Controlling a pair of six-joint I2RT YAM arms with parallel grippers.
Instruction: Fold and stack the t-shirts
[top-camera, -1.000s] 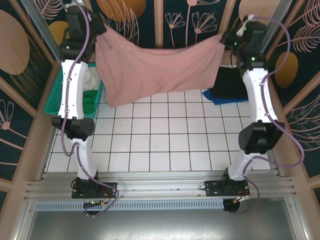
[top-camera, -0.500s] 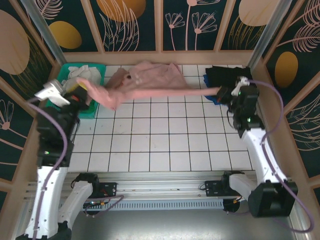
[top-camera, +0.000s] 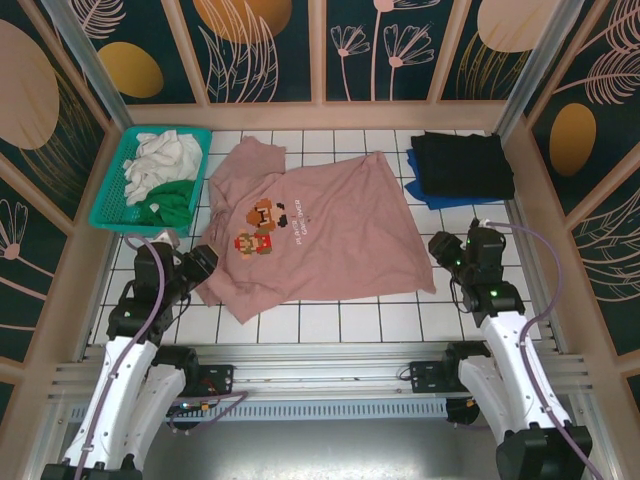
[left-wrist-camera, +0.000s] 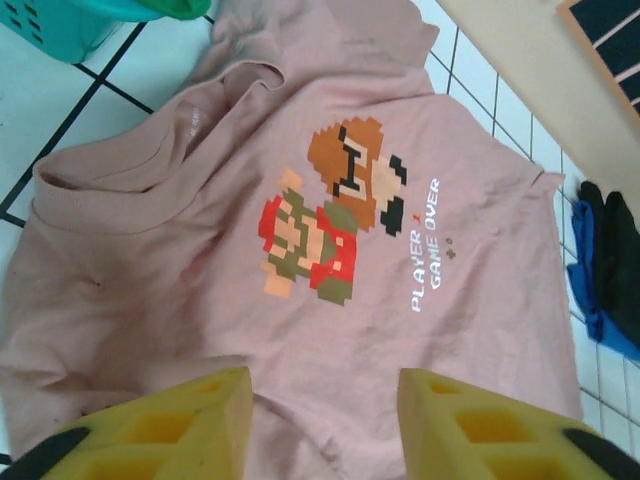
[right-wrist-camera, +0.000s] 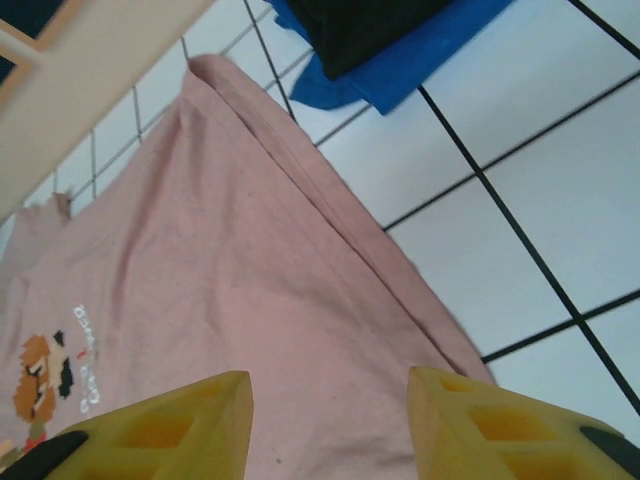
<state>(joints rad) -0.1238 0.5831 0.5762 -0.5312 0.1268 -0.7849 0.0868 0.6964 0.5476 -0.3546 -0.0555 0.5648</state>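
Observation:
The dusty-pink t-shirt (top-camera: 315, 232) lies spread print-up on the white tiled table, its pixel print (left-wrist-camera: 335, 215) facing me. At the shirt's near-left edge my left gripper (top-camera: 203, 263) stands open, yellow fingers (left-wrist-camera: 175, 425) apart with bare pink cloth between them. By the shirt's right hem my right gripper (top-camera: 441, 249) also stands open over the cloth (right-wrist-camera: 250, 300). A folded black t-shirt (top-camera: 463, 163) rests on a blue one (top-camera: 432, 196) at the back right. White (top-camera: 160, 160) and green (top-camera: 176, 200) shirts fill the basket.
The teal lattice basket (top-camera: 112, 195) stands at the back left. Wooden-framed patterned walls (top-camera: 320, 50) close in the table on three sides. Bare white tiles (top-camera: 340, 320) show along the near edge in front of the pink shirt.
The pink shirt, held up stretched between both grippers, has been swung down and laid flat on the table. Both arms pulled back toward the near edge and let go of it.

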